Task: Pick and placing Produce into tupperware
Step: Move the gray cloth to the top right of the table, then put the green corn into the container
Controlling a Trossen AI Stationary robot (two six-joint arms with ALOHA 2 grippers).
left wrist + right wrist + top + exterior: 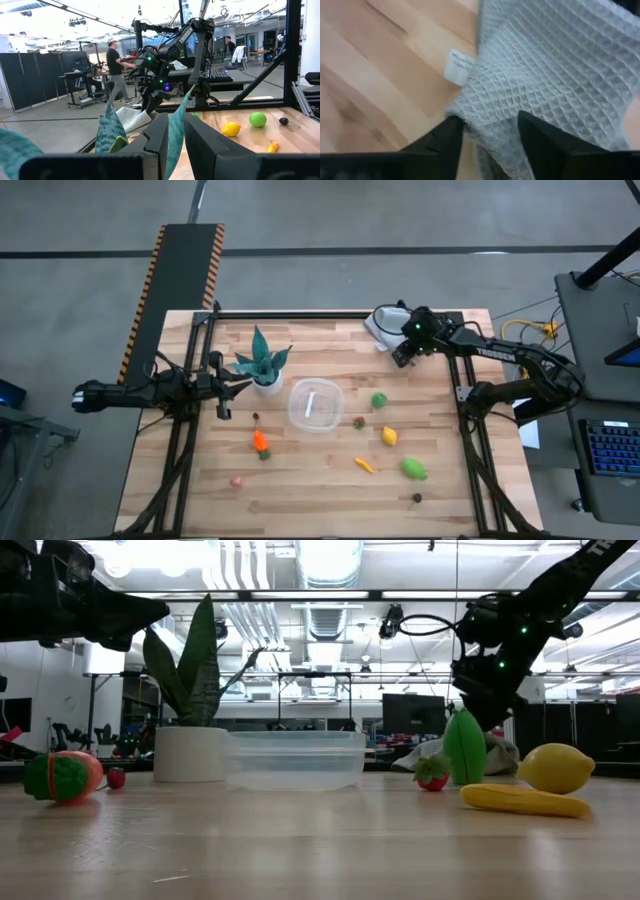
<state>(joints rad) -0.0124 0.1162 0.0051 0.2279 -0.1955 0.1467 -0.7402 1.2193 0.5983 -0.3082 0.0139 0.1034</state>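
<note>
Tupperware [316, 406] sits beside potted plant [263, 364]; right gripper [487, 131] fingers spread over cloth [555, 70].

On the table [200, 500], the tupperware [316, 406] is set centrally, the potted plant [263, 365] just beside it toward the left arm, the cloth [385, 323] at the far right corner, and produce [413, 469] scattered around the tupperware's near side.
</note>
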